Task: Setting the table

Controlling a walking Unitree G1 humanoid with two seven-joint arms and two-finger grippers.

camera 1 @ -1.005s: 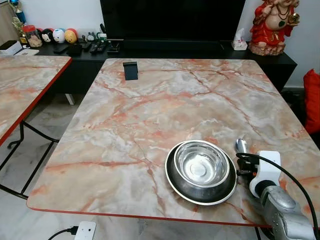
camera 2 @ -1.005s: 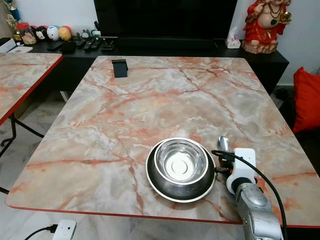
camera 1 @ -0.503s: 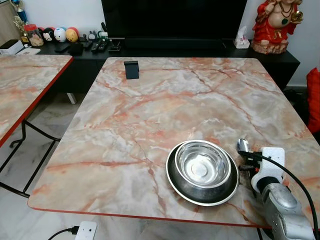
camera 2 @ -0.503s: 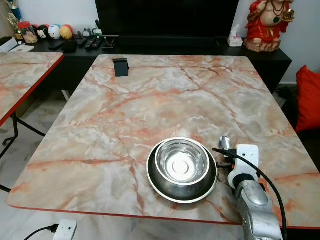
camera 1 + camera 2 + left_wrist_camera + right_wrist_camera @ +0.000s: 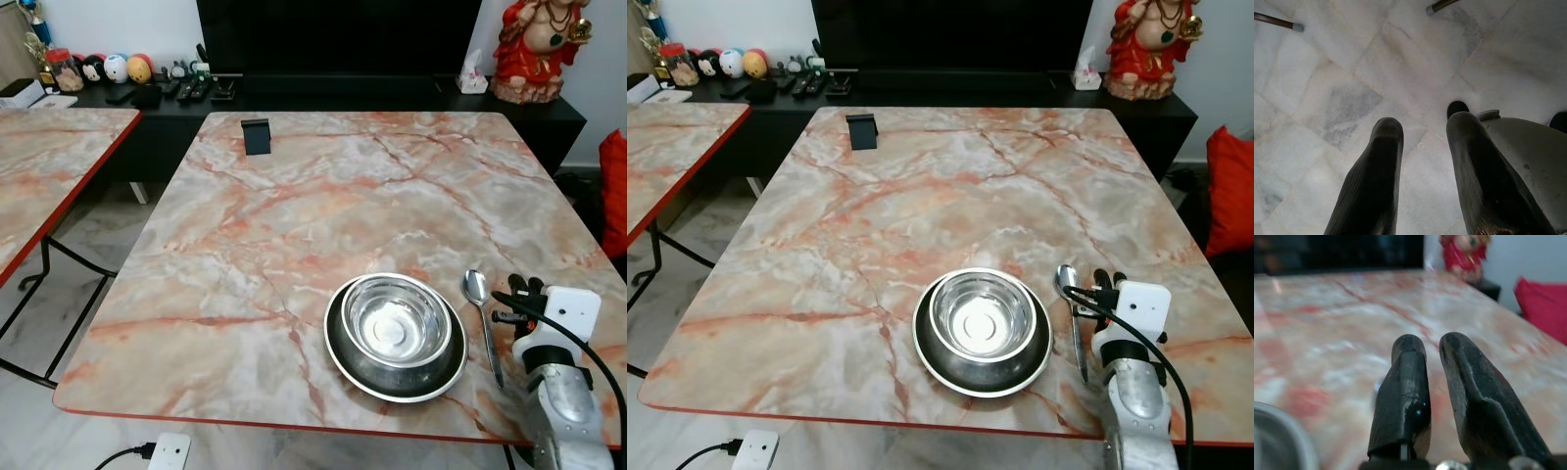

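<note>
**A:** Where does your spoon (image 5: 482,318) sit?

**B:** Flat on the table (image 5: 294,215), just to the right of the bowl (image 5: 396,321), which is nested in a plate (image 5: 343,359). Your right claw (image 5: 519,299) hovers just right of the spoon, fingers slightly spread, pinching nothing.

**A:** What could go wrong?

**B:** The spoon's handle lies near the claw. Swing toward the bowl and you may knock the spoon askew. Your left claw (image 5: 1422,142) hangs over the floor, fingers parted.
</note>
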